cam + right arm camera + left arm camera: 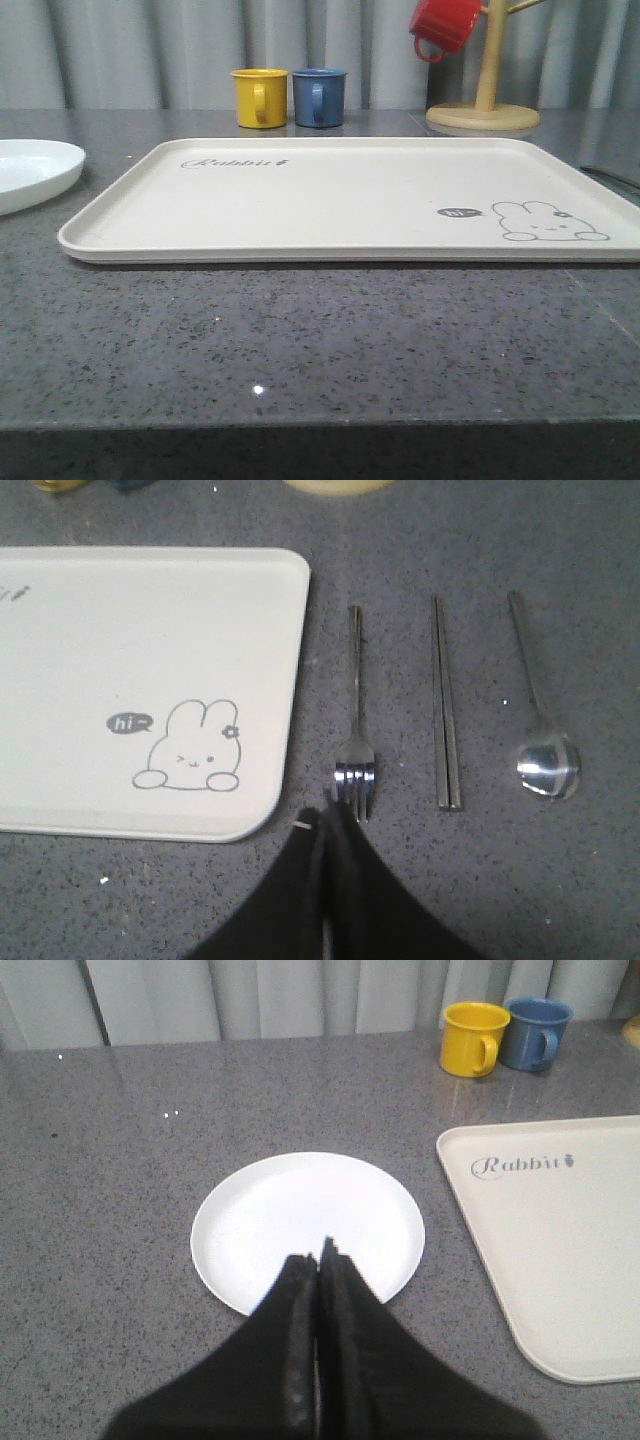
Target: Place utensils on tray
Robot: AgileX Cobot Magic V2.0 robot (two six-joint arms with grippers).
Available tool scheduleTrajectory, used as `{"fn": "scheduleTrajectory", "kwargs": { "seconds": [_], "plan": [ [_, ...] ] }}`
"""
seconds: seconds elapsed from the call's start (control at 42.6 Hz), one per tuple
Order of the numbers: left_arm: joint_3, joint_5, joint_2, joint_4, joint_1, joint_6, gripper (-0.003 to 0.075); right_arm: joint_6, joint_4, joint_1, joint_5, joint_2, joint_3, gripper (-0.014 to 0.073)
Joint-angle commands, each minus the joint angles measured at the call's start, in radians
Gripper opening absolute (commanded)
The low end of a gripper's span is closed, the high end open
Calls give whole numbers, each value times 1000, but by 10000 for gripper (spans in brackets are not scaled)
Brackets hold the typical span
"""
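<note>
Your right gripper's [327, 815] fingers are pressed together, empty, still short of the fork [355, 715] tines. Fork, chopsticks [446, 705] and spoon [540, 705] lie parallel beside the tray [150, 630], handles pointing away. Left gripper [320, 1255] is likewise closed over the plate [300, 1210].

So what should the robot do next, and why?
Probably open the right gripper and lower it onto the fork. The tray is bare, and the fork, chopsticks and spoon all lie on the counter beside it. The shut fingers are still high up and short of the fork's tines, but it looks like the nearest thing to grab.
</note>
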Motion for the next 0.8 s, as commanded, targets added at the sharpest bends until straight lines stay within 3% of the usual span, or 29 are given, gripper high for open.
{"fn": "scheduleTrajectory", "kwargs": {
  "seconds": [0.0,0.094,0.141,0.188,0.211,0.329,0.399,0.493,0.775],
  "plan": [
    [-12,-67,34,-4,-8,-9,-20,0,-9,0,-43,50,-33,-113],
    [0,-67,46,-4,-8,-9,-18,-7,-11,0,-33,80,-33,-99],
    [3,-63,57,-4,-8,-9,-4,-22,-11,0,-30,93,-33,-54],
    [3,-58,66,-4,-8,-9,45,-30,-11,0,-29,105,-33,46],
    [3,-58,72,-4,-8,-9,78,-31,-11,0,-29,109,-33,78],
    [3,-58,89,-4,-8,-9,351,-32,-11,0,-27,118,-33,398],
    [3,-58,99,-2,-8,-9,495,-32,-11,0,-30,118,-33,505],
    [3,-47,118,0,-8,-9,568,-31,-11,0,-30,117,-33,540],
    [-67,82,317,59,-8,-9,567,-31,-11,0,-30,117,-33,535]
  ]
}}
